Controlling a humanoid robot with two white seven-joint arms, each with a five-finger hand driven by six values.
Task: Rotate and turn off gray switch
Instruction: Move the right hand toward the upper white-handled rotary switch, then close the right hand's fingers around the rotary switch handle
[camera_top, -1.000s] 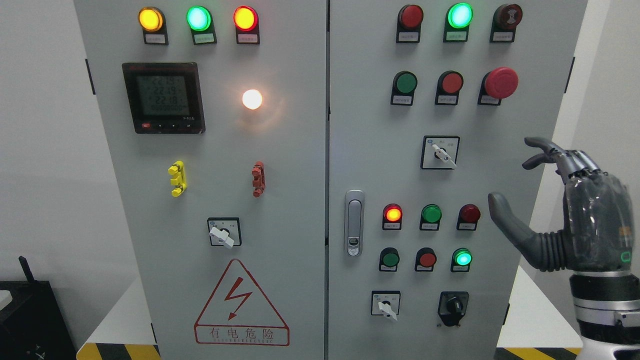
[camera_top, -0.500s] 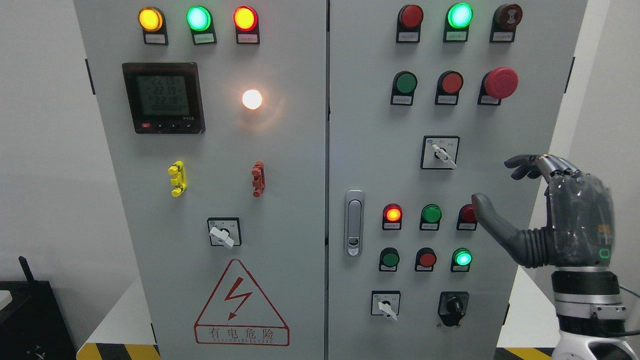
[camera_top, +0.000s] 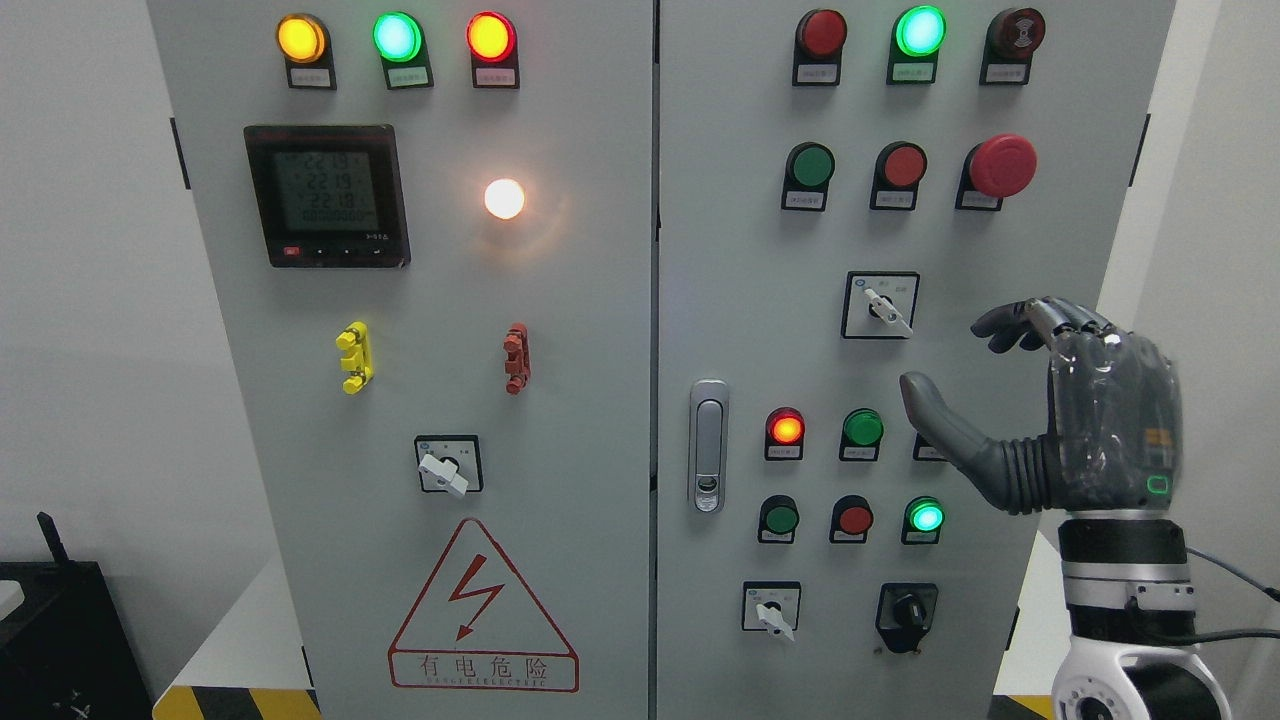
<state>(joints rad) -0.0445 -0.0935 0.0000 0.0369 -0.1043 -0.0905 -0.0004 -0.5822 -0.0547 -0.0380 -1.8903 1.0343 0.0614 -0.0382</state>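
A grey cabinet carries three rotary switches with pale grey handles. One switch (camera_top: 881, 305) sits at the upper middle of the right door, its handle pointing down-right. My right hand (camera_top: 955, 365) hovers just right of and below it, fingers spread and holding nothing, the thumb (camera_top: 925, 405) pointing up over a dark red lamp. Another grey-handled switch (camera_top: 771, 607) is at the bottom of the right door. A third switch (camera_top: 448, 464) is on the left door. The left arm is out of sight.
Lamps and push buttons fill the right door, with a red mushroom stop button (camera_top: 1001, 165) above my hand. A black knob switch (camera_top: 906, 612) and a door latch (camera_top: 708, 446) lie lower down. The left door holds a meter (camera_top: 326, 195) and a warning triangle (camera_top: 483, 610).
My right hand has moved left and slightly up toward the upper right-door switch, and its fingers have curled a little. The thumb now covers the dark red lamp. No switch handle has turned.
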